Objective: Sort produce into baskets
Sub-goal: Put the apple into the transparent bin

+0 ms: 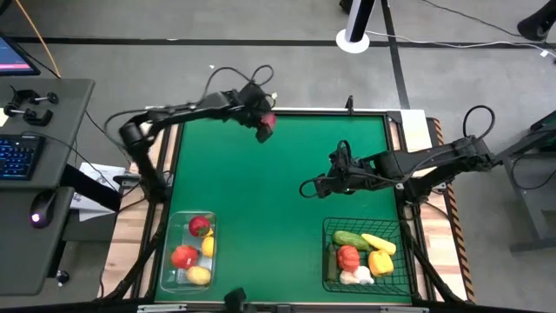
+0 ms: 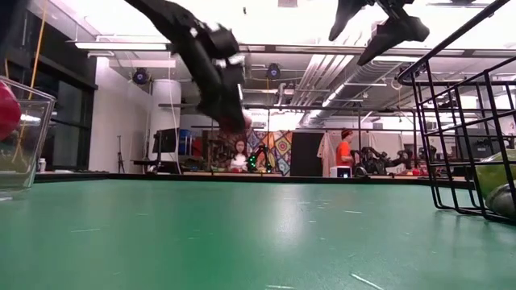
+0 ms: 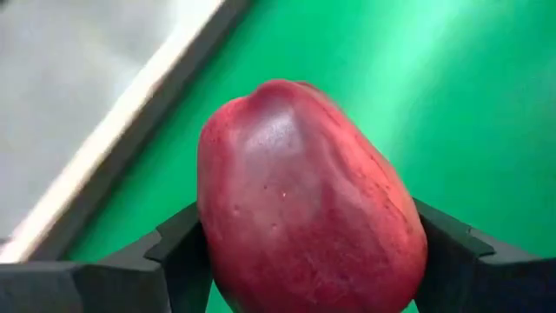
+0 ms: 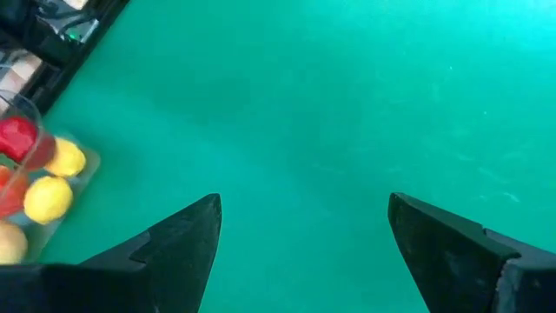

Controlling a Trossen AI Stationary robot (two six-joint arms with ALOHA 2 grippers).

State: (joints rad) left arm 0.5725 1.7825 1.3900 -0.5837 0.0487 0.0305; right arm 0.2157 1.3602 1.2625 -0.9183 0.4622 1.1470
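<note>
red apple (image 3: 304, 200) bottom cut off, wire basket (image 2: 463, 145) cropped at edge

A: Green table surface (image 1: 278, 183) is seen with pale wooden boards (image 1: 130, 252) exposed at both sides. Grey floor (image 1: 174, 52) is crossed by black tape lines (image 1: 395, 52) and cables. A white round post base (image 1: 354, 40) is seen on the floor beyond the table.

B: A grey desk (image 1: 52, 174) is placed to one side; a blue-lit keyboard (image 1: 17, 156) and a mouse (image 1: 41, 209) are laid on it. In the low view, strip lights (image 2: 121, 46) are mounted on the ceiling, dark windows (image 2: 56, 113) are seen, and two people (image 2: 239, 155) are visible far back.
</note>
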